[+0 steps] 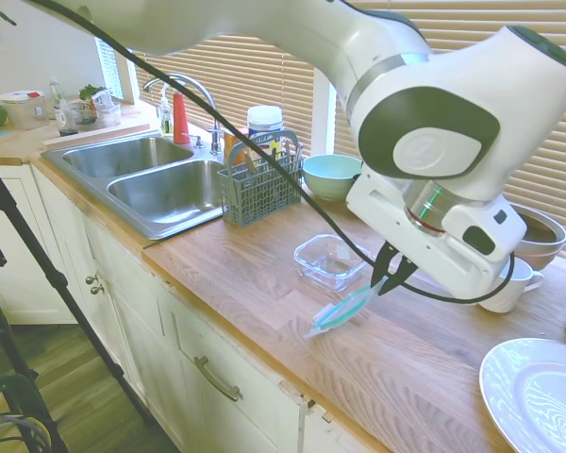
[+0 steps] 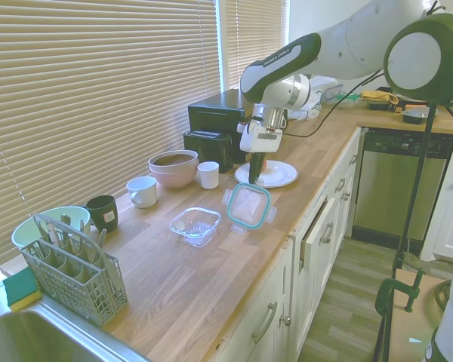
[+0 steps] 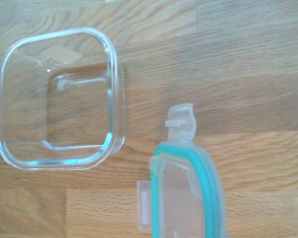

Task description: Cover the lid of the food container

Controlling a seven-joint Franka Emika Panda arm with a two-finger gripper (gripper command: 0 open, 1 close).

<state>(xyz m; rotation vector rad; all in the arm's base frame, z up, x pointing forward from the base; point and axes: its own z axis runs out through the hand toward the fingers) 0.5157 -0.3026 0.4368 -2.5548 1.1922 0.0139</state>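
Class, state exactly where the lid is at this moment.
The lid hangs tilted from the tool, above the wooden counter, just beside the empty food container and not yet over it.

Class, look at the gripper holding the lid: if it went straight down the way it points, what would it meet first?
Probably the bare wooden counter beside the food container; the gripper holds the lid tilted, so its low edge likely lands first.

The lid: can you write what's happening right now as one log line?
claw: shut on lid | lid: lifted, tilted | glass food container: open, empty, beside lid | step: not covered yet
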